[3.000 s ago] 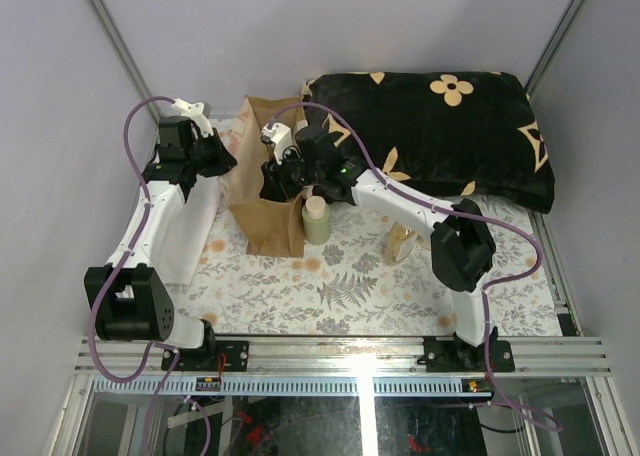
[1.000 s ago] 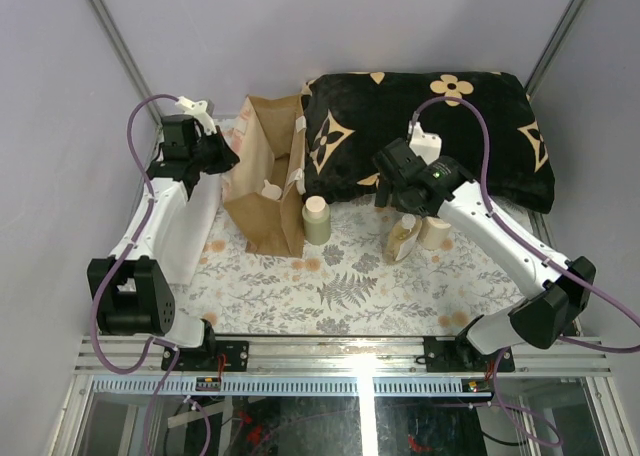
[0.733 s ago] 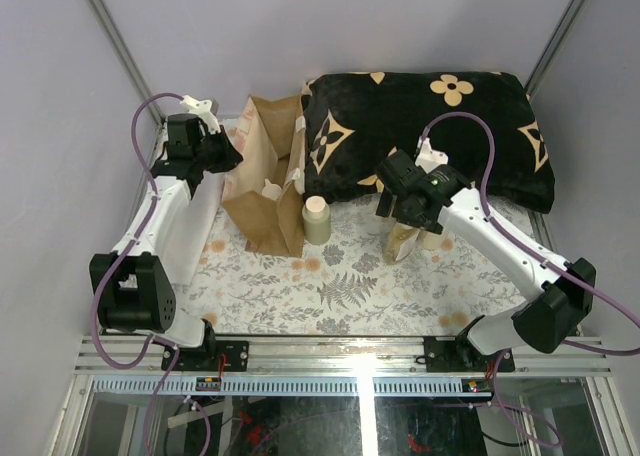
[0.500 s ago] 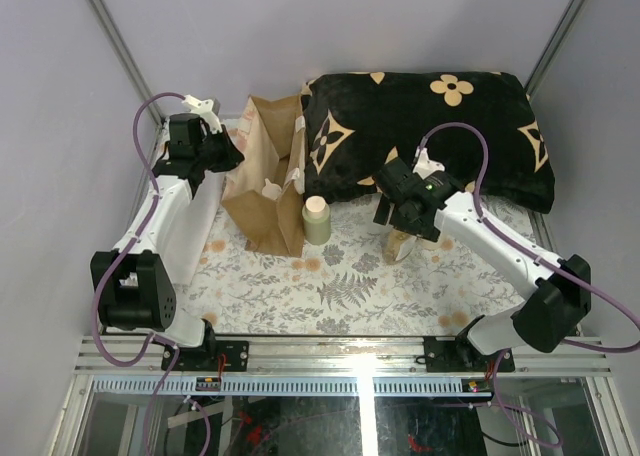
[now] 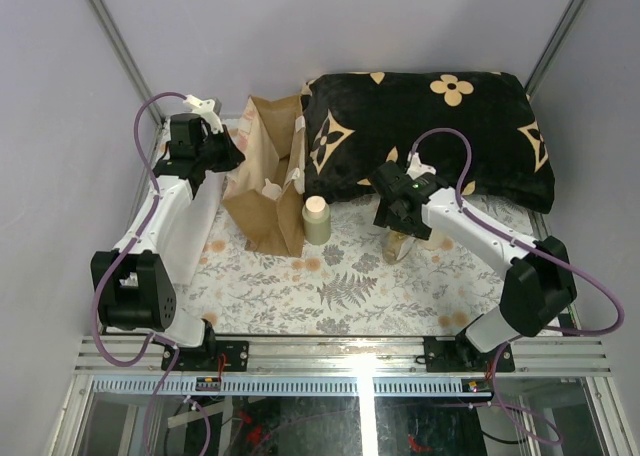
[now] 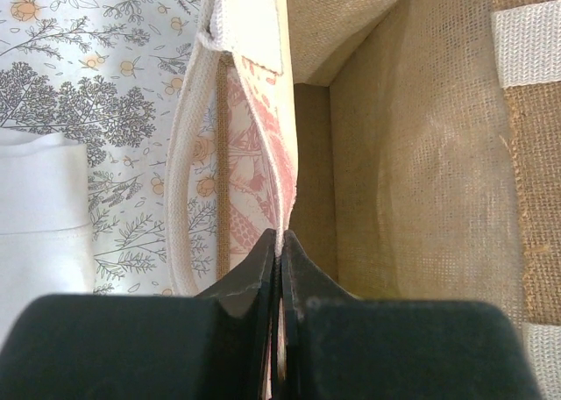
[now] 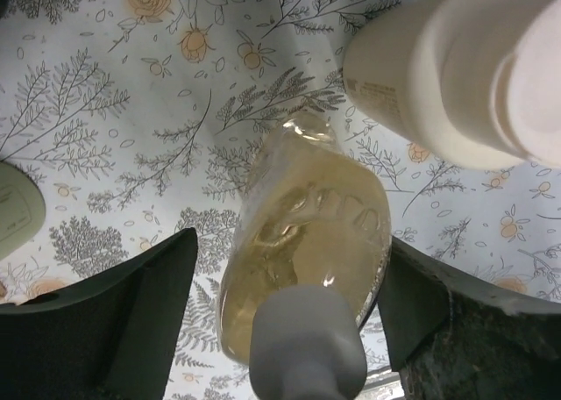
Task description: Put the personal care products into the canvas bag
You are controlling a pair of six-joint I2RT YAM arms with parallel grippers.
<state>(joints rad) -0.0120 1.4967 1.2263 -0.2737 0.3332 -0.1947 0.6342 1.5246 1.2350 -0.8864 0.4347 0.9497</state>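
Note:
The tan canvas bag [image 5: 262,201] stands open at the back left, a pale-capped bottle [image 5: 272,189] inside it. My left gripper [image 5: 222,156] is shut on the bag's pale rim [image 6: 282,154], holding it apart. A greenish bottle [image 5: 316,219] stands just right of the bag. My right gripper [image 5: 400,222] is lowered over the clear amber bottle [image 7: 307,233]; its open fingers [image 7: 149,303] flank it, with a gap on the left. The cream-beige bottle [image 7: 447,75] stands close beside it on the right.
A big black cushion [image 5: 440,126] with beige flower marks lies along the back right, just behind the bottles. A folded white cloth [image 5: 190,231] lies left of the bag under my left arm. The floral mat [image 5: 340,286] covers the table.
My right gripper left the bag, swung right and came down around the amber bottle, and its jaws have widened. The left gripper has kept its hold on the bag rim.

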